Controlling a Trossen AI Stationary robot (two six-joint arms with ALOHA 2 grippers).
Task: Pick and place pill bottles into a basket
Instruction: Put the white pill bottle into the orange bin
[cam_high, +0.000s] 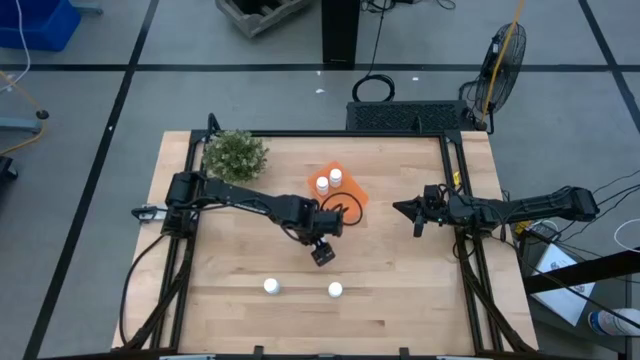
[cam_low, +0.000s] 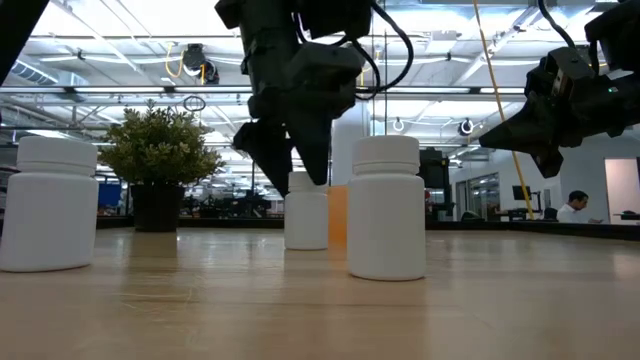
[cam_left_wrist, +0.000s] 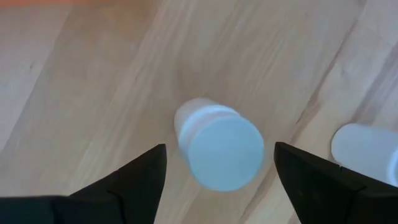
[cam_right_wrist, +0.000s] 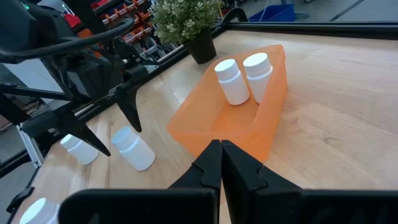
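Nearest, two pill bottles (cam_high: 271, 287) (cam_high: 335, 290) stand at six o'clock on the bench (cam_high: 400, 300). The left hand (cam_high: 322, 254) hangs wide open and empty over a third bottle (cam_left_wrist: 219, 151); an off-centre close could topple it. Farther, the basket (cam_high: 352, 195) holds two bottles (cam_right_wrist: 231, 81). The right hand (cam_high: 412, 212), pinched closed and empty, waits at three o'clock.

I see a green potted plant (cam_high: 235, 156) standing at the far left corner of the wooden table (cam_high: 400, 290). Beyond the table's far right corner, a floor fan (cam_high: 503, 57) stands on the grey floor. A blue bin (cam_high: 38, 22) sits far left.
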